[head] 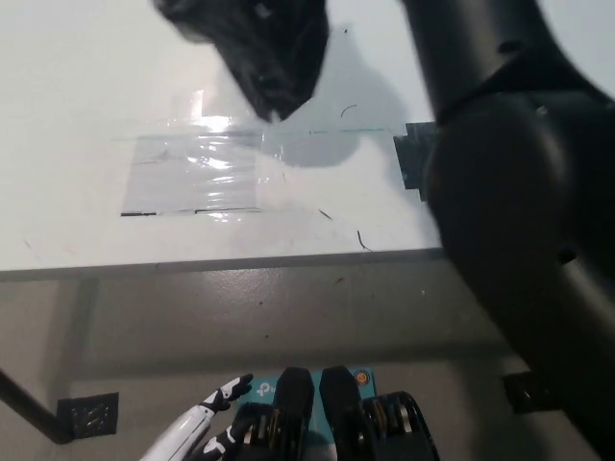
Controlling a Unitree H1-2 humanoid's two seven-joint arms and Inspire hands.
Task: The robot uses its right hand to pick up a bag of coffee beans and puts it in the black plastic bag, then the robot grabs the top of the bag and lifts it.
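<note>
The black plastic bag [264, 53] hangs in the air above the white table [77, 106]. Its pointed lower end is well off the surface, its top is cut off by the picture's upper edge, and its shadow falls on the table to its right. My black right arm [509, 192] rises from the bottom right and leaves the picture at the top, so the right hand itself does not show. No bag of coffee beans is visible. My white left hand [207, 427] rests low at the bottom left, below the table's edge, with its fingers apart and nothing in it.
A patch of clear shiny tape [192, 173] lies on the table under the bag. A dark piece of tape [411, 163] sits beside my right arm. The table's front edge [221, 266] runs across the middle, with grey floor below it and a black square marker [88, 415] on the floor.
</note>
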